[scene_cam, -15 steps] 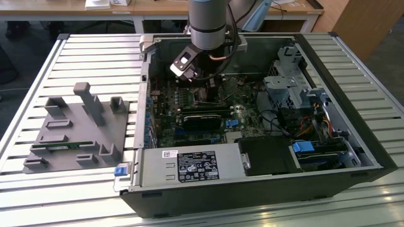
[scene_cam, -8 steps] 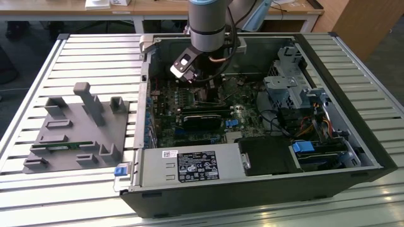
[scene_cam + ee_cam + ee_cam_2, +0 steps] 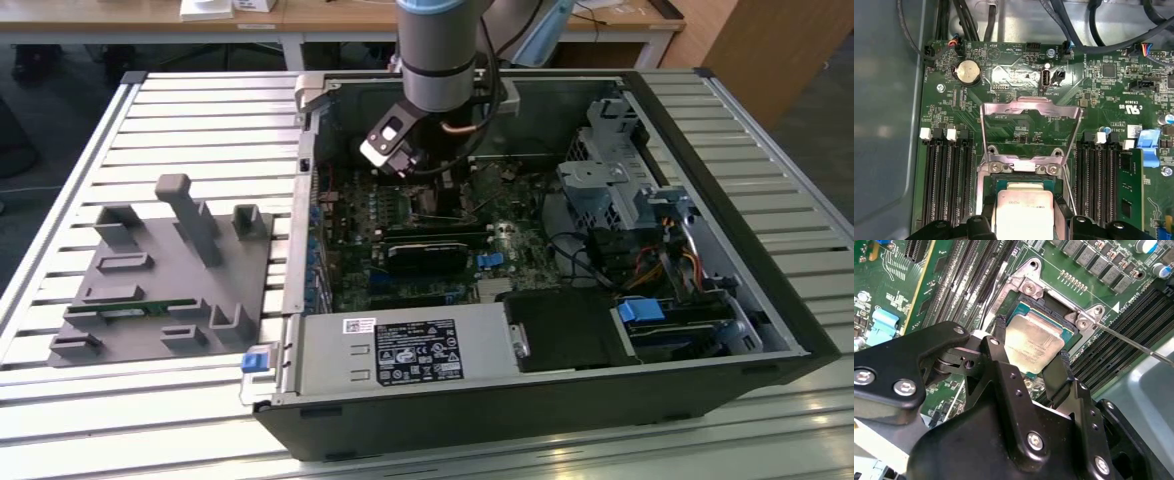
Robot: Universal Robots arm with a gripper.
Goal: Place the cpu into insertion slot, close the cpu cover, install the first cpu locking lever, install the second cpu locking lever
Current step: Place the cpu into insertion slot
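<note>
Arm [image 3: 438, 50] is down inside the case [image 3: 747, 300]. The claw [image 3: 1031, 352] is clamped on the cpu [image 3: 1034, 342], one finger [image 3: 999, 340] on each side, holding it right at the slot [image 3: 1054, 307] on the board [image 3: 1104, 100]. The cover [image 3: 1031, 104] is standing open beside the slot.
</note>
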